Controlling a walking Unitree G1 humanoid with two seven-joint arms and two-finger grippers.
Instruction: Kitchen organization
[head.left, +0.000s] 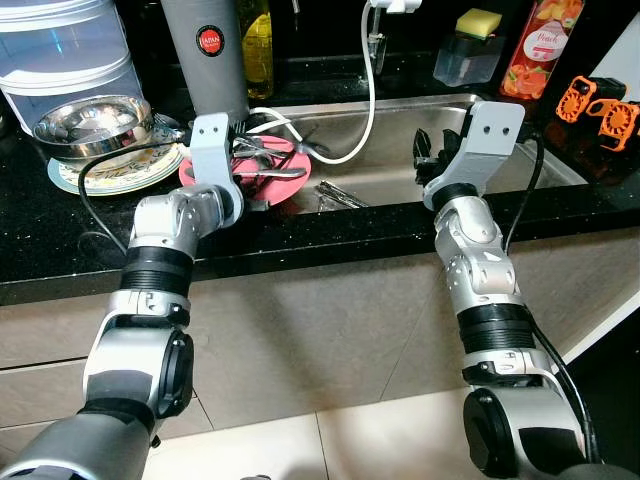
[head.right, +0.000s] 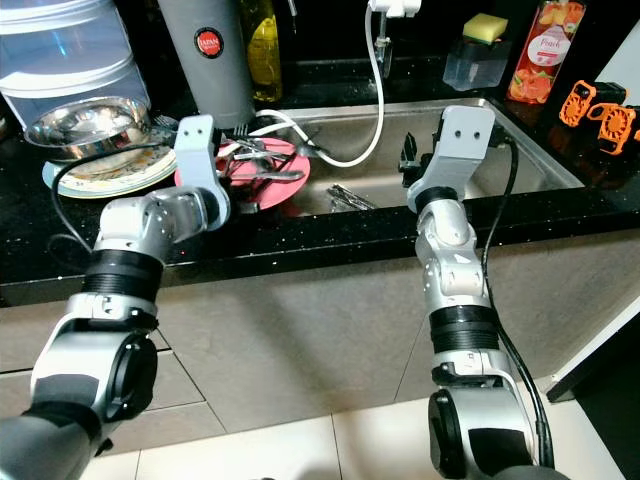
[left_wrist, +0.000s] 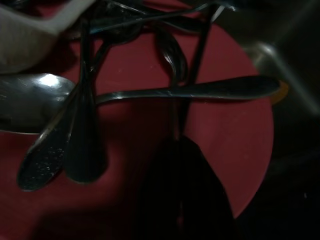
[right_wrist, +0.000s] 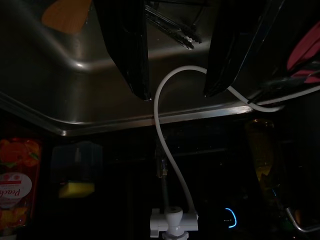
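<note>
Black counter (head.left: 60, 240), steel sink (head.left: 420, 180), red plate (left_wrist: 235, 150)

The counter (head.left: 60, 230) is black and speckled, and a steel sink (head.left: 545, 150) is set into it. On its left part stands a patterned plate (head.left: 115, 175) with a steel bowl (head.left: 92, 122) on top, and behind them a large clear water container (head.left: 65, 50). Next to that stands a grey cylinder (head.left: 205, 55) with a red round label, and a yellow bottle (head.left: 258, 50) just beside it. Behind the sink stand a soap holder with a yellow sponge (head.left: 470, 50) and an orange bottle (head.left: 540, 45). On the far right lie orange plastic parts (head.left: 598, 108) (I cannot tell what they are). A red plate (head.left: 285, 185) with cutlery rests at the sink's left edge.
</note>
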